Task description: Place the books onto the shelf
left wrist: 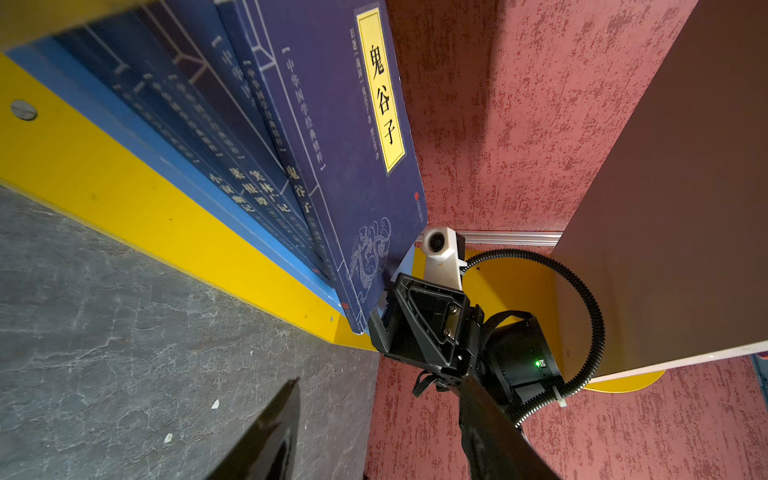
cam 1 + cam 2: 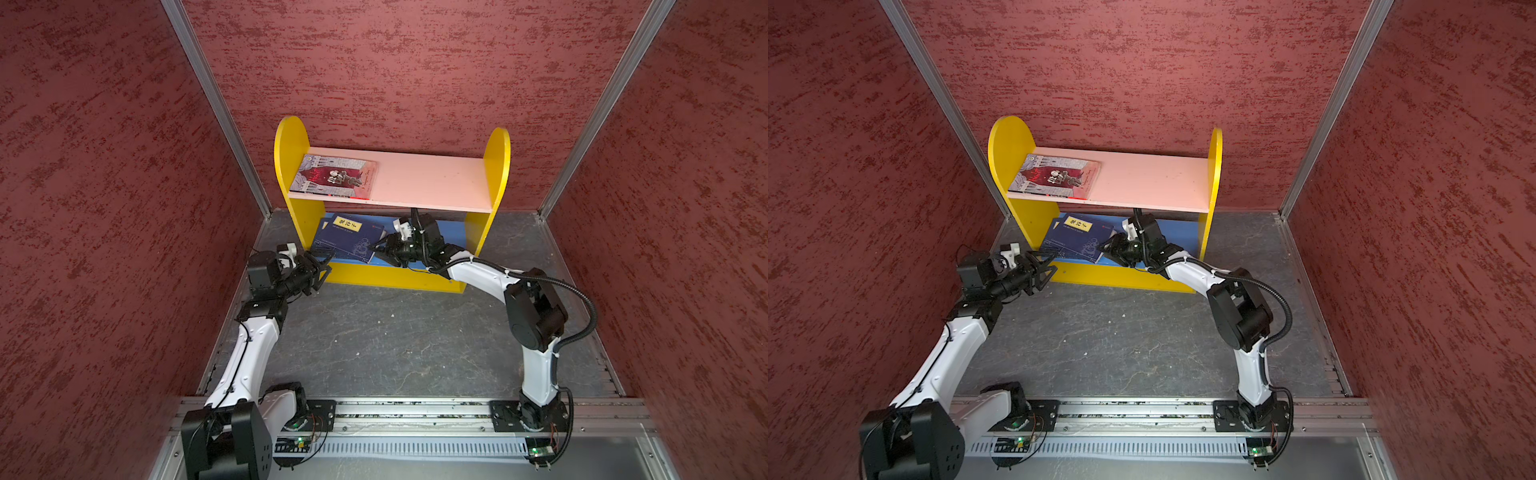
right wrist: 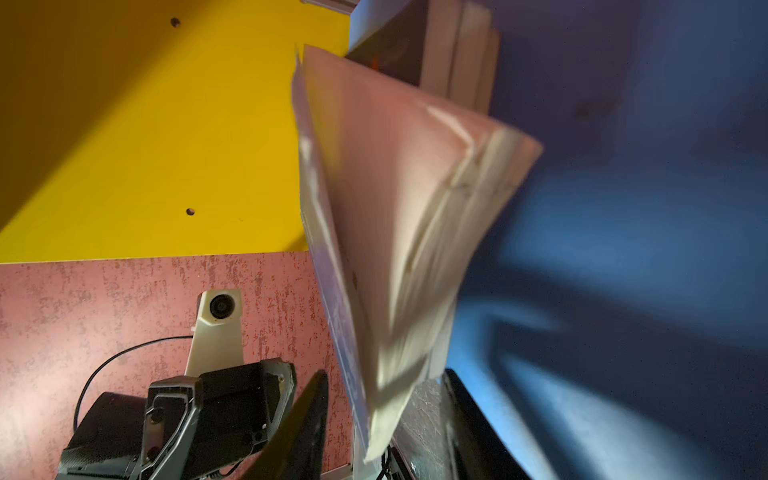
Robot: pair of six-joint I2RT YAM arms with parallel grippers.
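The shelf (image 2: 291, 141) (image 2: 1009, 141) stands against the back wall. A red-and-grey book (image 2: 334, 176) (image 2: 1054, 176) lies flat at the left of its pink upper board (image 2: 432, 178). Several navy books (image 2: 347, 241) (image 2: 1075, 239) (image 1: 332, 124) with yellow labels are stacked aslant on the blue lower board (image 2: 453, 232). My right gripper (image 2: 376, 249) (image 2: 1106, 249) (image 3: 382, 419) is open at their right edge. The corner of a book (image 3: 395, 208), its pages fanned, lies between the jaws with gaps on both sides. My left gripper (image 2: 324, 268) (image 2: 1048, 266) (image 1: 382, 440) is open and empty by the shelf's front left corner.
Red textured walls (image 2: 104, 208) close in the cell on three sides. The dark grey floor (image 2: 395, 340) spreads in front of the shelf. The pink board hangs just above my right wrist. A metal rail (image 2: 415, 411) carrying both arm bases runs along the front.
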